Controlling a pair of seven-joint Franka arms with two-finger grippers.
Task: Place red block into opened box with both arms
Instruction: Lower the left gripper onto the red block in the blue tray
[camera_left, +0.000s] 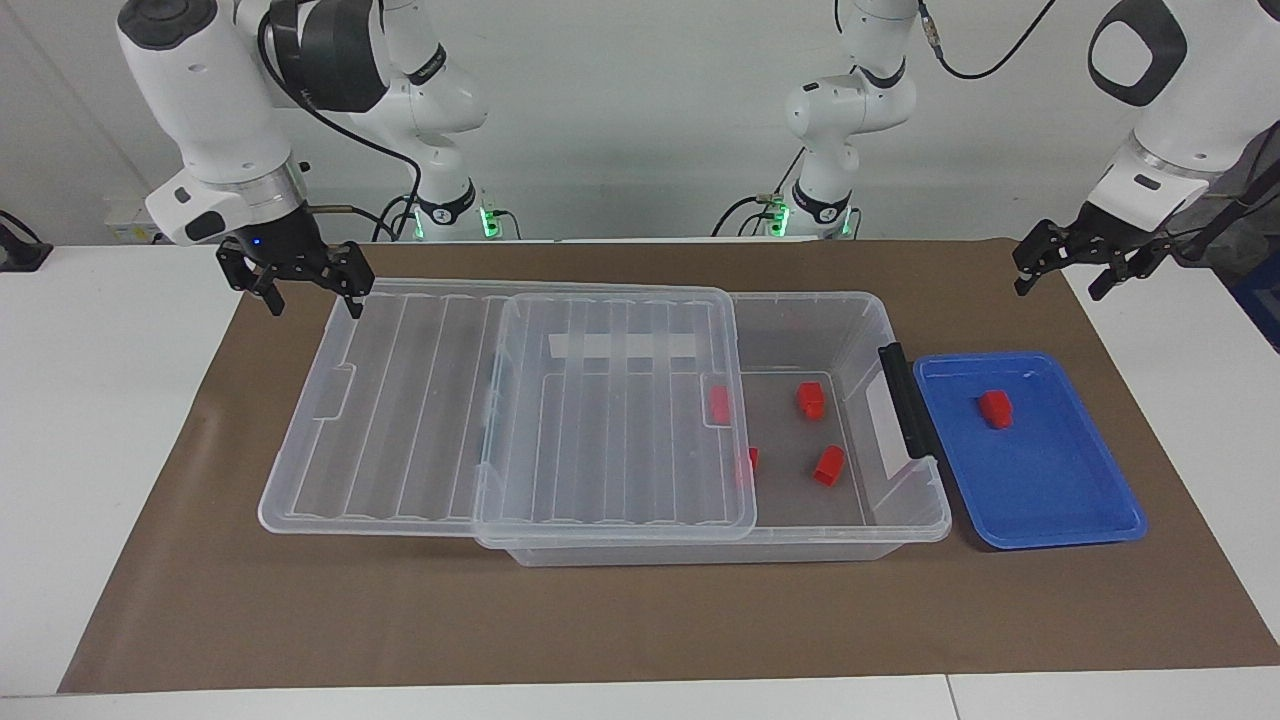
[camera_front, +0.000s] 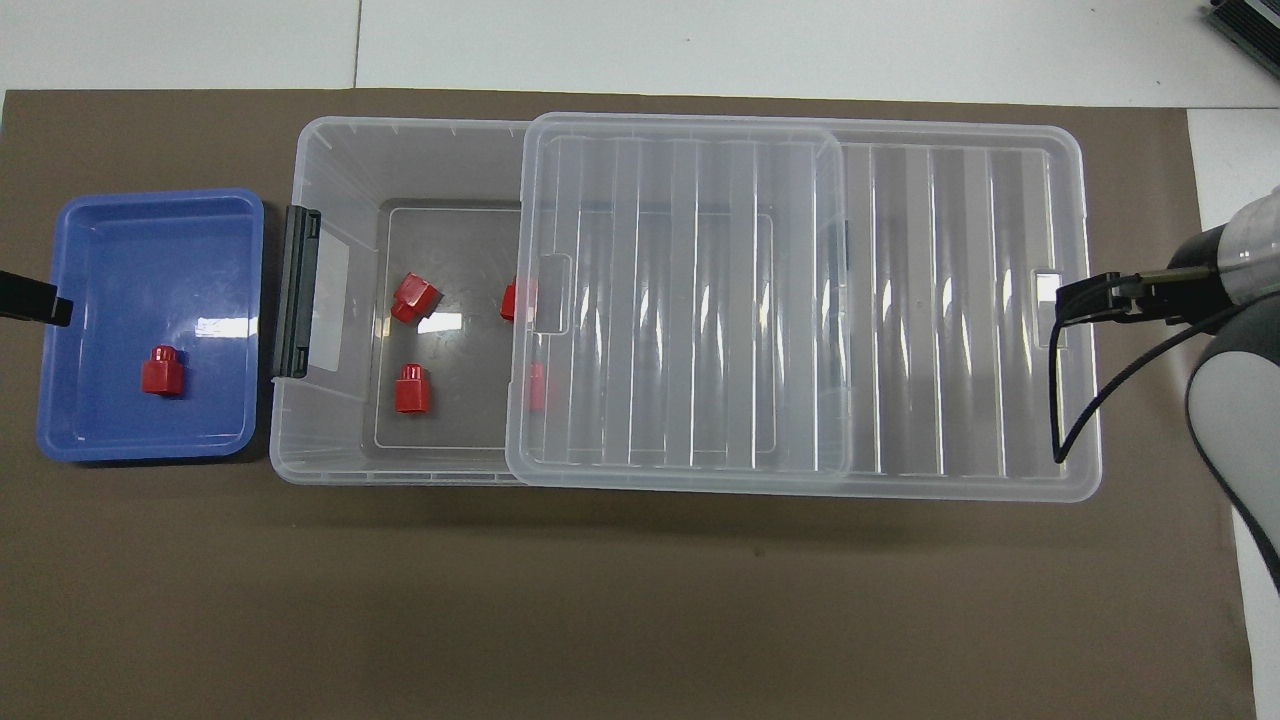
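A plain pale wall (camera_left: 640, 120) runs along twelve o'clock, evenly lit with no hard shadows. The white table (camera_left: 90, 420) carries a brown paper mat (camera_left: 640, 620) across most of its top, with a seam in the tabletop at six o'clock.

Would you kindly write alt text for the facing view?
A large clear plastic box, its ribbed see-through lid slid toward the right arm's end, holds four small red blocks; a fifth red block sits in the shallow blue tray beside it. The open left gripper and open right gripper hang empty.
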